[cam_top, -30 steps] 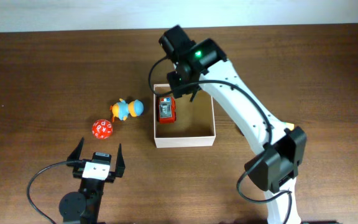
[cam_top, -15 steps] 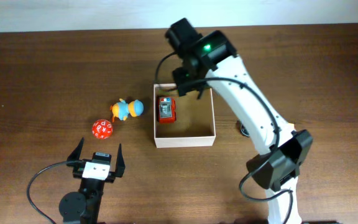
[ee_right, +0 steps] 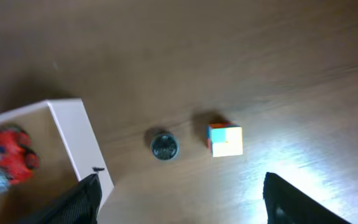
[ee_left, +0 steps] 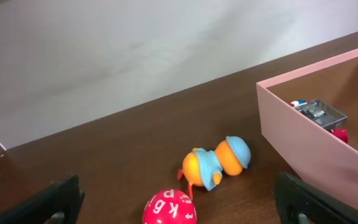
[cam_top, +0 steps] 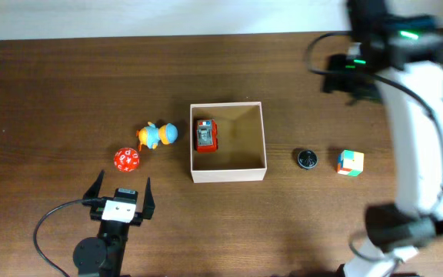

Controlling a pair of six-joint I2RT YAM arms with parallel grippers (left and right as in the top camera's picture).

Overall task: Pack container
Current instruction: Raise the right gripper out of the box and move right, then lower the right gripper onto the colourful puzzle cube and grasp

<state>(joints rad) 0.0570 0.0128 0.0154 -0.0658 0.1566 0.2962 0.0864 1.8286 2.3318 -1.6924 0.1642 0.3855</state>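
Observation:
The container [cam_top: 229, 174] is a square white-walled box at the table's middle, with a red toy car [cam_top: 205, 135] lying along its left wall. My right gripper [cam_top: 346, 75] is open and empty, high over the table to the right of the container. In the right wrist view [ee_right: 179, 202] it looks down on the container's wall [ee_right: 79, 134], the car [ee_right: 5, 158], a black disc [ee_right: 164, 146] and a colour cube [ee_right: 225, 140]. My left gripper [cam_top: 120, 191] is open and empty near the front edge [ee_left: 180, 202].
An orange and blue duck toy [cam_top: 157, 135] and a red lettered ball [cam_top: 126, 159] lie left of the container; both show in the left wrist view, duck [ee_left: 216, 165] and ball [ee_left: 169, 210]. The disc [cam_top: 306, 159] and cube [cam_top: 351, 161] lie to its right.
My right arm has swung from above the container's far left corner to the upper right of the table. The car stays in the container. The left arm has not moved.

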